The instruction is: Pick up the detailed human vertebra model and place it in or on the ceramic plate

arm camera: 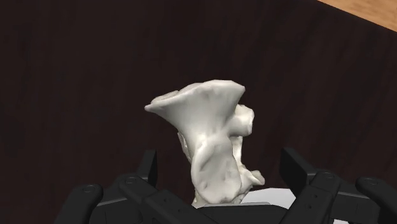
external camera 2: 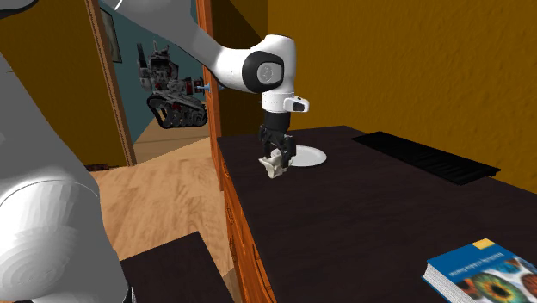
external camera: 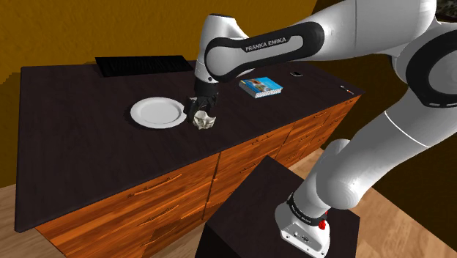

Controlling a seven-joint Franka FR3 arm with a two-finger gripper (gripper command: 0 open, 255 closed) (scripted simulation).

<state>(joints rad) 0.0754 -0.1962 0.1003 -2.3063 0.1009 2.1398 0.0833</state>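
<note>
Shoulder cam sat behind the stand point(external camera: 249, 212), looking down over the table point(external camera: 88, 146). Second cam looked low along the table. Both caught the plate point(external camera: 157, 112). Wrist cam hung close above.

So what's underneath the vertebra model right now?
The dark countertop lies beneath the whitish vertebra model, not the white plate, which sits beside it. Whether its base touches the counter is not clear.
</note>
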